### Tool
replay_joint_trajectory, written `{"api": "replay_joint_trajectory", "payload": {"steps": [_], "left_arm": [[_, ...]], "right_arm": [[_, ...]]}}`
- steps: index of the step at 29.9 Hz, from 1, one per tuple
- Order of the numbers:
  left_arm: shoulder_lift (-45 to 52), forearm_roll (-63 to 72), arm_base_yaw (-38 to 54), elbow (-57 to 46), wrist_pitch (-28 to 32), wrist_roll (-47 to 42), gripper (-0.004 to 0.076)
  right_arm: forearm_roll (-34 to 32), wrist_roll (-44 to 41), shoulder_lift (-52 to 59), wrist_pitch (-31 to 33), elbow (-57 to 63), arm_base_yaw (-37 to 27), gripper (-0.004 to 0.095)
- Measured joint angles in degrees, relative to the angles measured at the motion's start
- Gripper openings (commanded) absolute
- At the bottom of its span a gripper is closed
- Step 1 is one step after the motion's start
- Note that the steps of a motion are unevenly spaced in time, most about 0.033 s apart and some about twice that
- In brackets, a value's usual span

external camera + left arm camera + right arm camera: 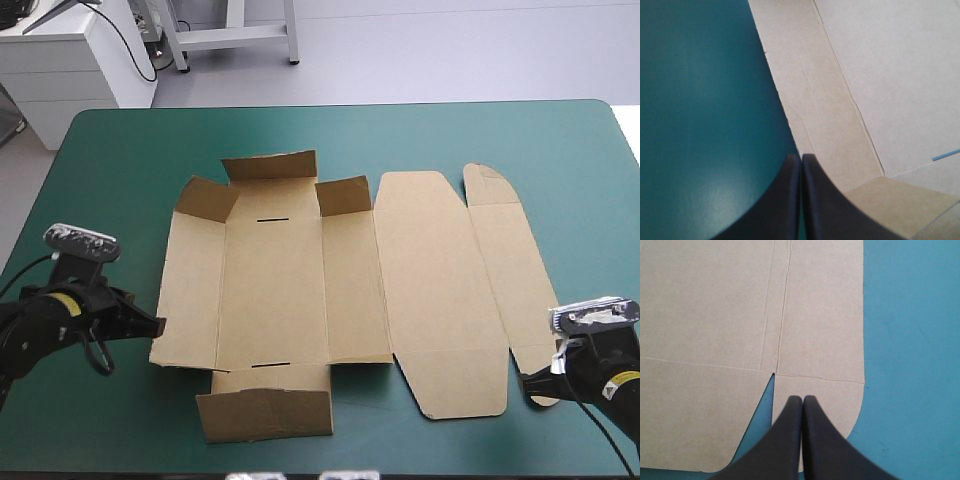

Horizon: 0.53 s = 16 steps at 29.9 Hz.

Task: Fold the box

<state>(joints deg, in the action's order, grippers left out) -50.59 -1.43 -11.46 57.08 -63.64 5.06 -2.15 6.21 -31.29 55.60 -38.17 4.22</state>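
Observation:
The brown box [300,290] lies flat in the middle of the table as a cut sheet, with its small far flaps and the near flap slightly raised. My left gripper [155,325] is held above the sheet's left edge near the front corner. In the left wrist view the left gripper [801,157] is shut, its tip right at the edge of the box [880,75]. My right gripper [530,378] is at the sheet's near right corner. In the right wrist view it [802,399] is shut, its tip over the rounded end flap of the box [715,305].
Bare teal-green cover [450,140] runs between the box and the table's far edge, with wider strips at the left and right. The box's near flap [265,415] reaches close to the table's front edge.

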Motion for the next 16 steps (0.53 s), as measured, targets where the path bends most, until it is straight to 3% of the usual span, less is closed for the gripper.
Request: {"api": "replay_joint_trajectory", "payload": {"steps": [10,16], "left_arm": [[-15.1,2.4,1.8,1.4,4.1,0.4,0.0017],[-18.1,19.5,13.3,1.6,1.3,15.4,0.0016]], "right_arm": [[0.0,0.6,0.0,-0.3,0.3,0.0,-0.0021],[-0.1,1.0,0.0,-0.3,0.5,0.0,-0.0021]]}}
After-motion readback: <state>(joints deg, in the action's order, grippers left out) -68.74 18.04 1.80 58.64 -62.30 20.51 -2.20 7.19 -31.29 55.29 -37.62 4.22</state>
